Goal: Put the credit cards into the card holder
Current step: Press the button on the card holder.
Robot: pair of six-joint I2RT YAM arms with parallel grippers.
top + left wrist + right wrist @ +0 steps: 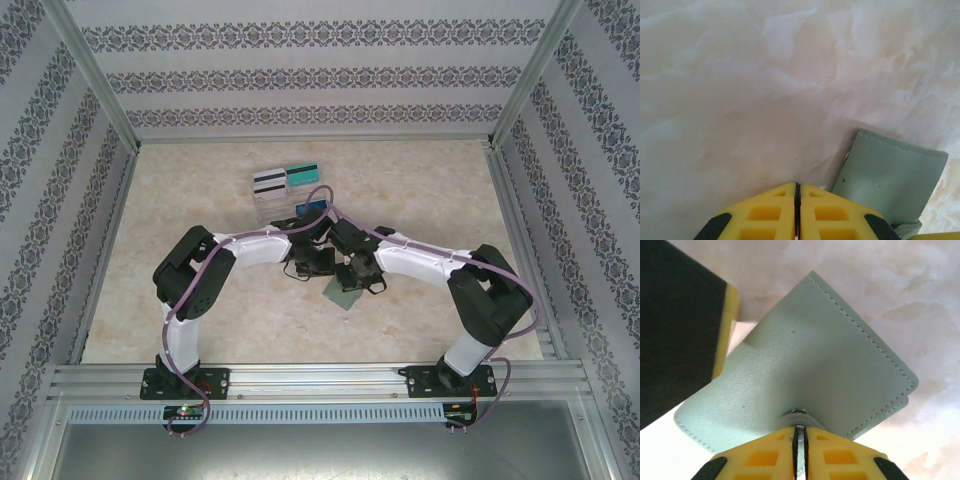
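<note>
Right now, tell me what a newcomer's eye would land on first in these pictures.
At the middle of the table, the right gripper is at the clasp strap of the sage-green card holder, and the shut left gripper sits close beside it. Behind them, toward the far side, a striped white card and a teal card sit side by side.

No legible txt or nos.

A pale marbled counter (420,190) lies inside walls (300,70) papered in grey floral stripes, an aluminium rail (320,380) along its near edge
</note>
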